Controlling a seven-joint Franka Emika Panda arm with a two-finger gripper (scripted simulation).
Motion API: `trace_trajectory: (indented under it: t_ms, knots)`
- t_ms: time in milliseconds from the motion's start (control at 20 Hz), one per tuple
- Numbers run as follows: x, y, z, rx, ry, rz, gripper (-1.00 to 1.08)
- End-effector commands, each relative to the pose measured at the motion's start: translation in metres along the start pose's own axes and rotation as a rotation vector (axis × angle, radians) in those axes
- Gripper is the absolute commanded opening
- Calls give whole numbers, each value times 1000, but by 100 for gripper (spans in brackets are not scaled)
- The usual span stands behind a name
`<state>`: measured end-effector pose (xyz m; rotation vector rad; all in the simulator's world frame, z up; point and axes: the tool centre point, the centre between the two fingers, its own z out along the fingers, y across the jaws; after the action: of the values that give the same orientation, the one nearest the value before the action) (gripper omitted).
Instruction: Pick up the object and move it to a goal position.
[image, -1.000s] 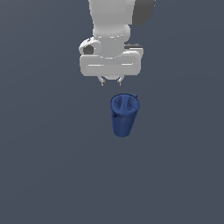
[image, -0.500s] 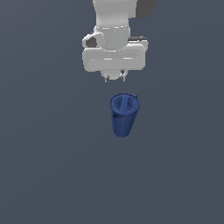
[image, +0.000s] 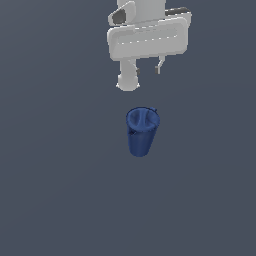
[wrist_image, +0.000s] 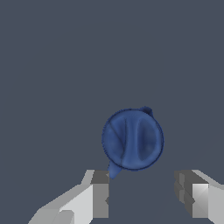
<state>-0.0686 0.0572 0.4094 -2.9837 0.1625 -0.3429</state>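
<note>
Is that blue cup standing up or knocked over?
Upright. The cup stands rim up, narrow base down; the wrist view looks down on its round closed top.

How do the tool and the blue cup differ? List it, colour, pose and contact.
Colour: the tool is white and grey, the blue cup dark blue all over.
Pose: the tool hangs above the floor with its jaws apart, while the blue cup stands upright on the floor, rim up.
Contact: the tool holds nothing, and the blue cup is touched by nothing but the floor.
Shared: both are simulator renders against the same plain grey ground.
</note>
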Motion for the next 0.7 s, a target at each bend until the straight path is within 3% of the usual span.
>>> trace_trajectory:
  t_ms: [0, 650]
  knots:
    - [-4, -19, -17, 21, 41, 22, 28]
    - [-43, -111, -76, 69, 230, 134, 28]
